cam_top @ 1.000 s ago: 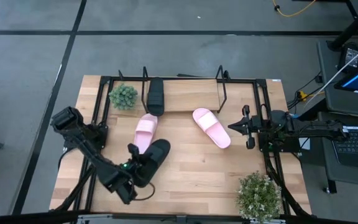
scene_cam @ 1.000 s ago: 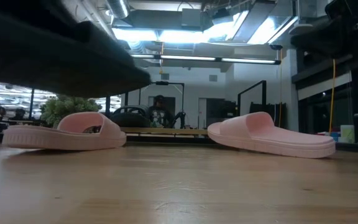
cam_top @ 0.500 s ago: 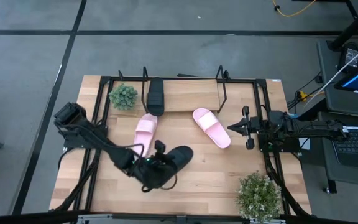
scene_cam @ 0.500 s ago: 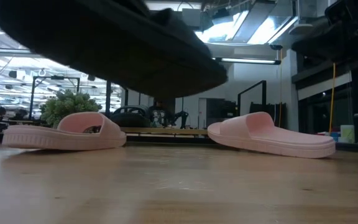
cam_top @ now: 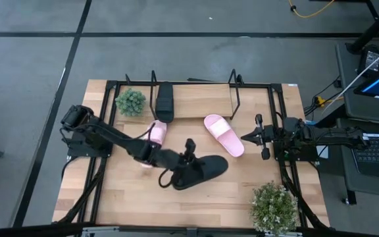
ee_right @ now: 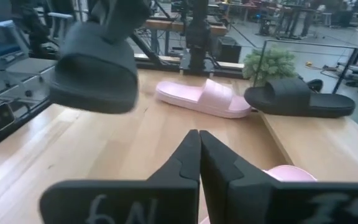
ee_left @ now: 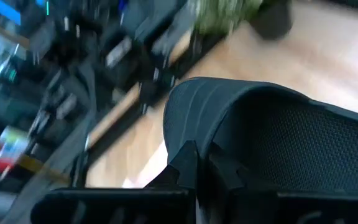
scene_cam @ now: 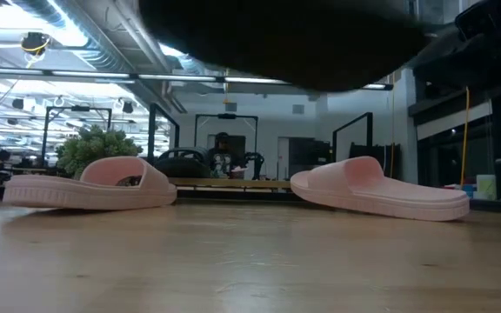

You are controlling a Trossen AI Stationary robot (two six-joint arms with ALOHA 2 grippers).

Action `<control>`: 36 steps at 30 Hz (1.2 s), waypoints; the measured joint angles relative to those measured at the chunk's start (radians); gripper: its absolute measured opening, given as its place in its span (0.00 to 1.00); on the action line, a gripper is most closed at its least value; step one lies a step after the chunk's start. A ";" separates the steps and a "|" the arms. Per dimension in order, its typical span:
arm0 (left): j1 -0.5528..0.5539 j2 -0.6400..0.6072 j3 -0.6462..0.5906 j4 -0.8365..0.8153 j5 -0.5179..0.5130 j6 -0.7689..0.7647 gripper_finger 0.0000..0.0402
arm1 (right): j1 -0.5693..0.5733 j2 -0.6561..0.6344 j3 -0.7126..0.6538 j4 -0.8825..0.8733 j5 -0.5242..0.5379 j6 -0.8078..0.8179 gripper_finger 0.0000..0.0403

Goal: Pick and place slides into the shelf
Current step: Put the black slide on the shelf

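Low view: black slide (scene_cam: 285, 39) airborne; L gripper (cam_top: 188, 146) hidden

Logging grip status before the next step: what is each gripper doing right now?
Left gripper: shut on a black slide, held above the table.
Right gripper: shut, holding nothing, waiting at the table's right edge.

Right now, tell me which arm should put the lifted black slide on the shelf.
Left. The left gripper already holds the black slide above the table, while the right gripper waits shut and empty at the table's right edge, beside a pink slide.
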 joint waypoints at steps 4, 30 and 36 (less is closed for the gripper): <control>0.092 0.000 0.000 0.067 0.214 0.018 0.01 | 0.000 0.000 0.000 0.000 -0.004 0.008 0.04; 0.272 -0.344 -0.057 -0.316 0.276 0.004 0.01 | 0.000 -0.001 0.000 -0.019 -0.002 0.023 0.02; 0.265 -0.402 -0.347 -0.012 0.234 -0.024 0.01 | 0.000 0.000 0.000 0.045 0.000 -0.055 0.03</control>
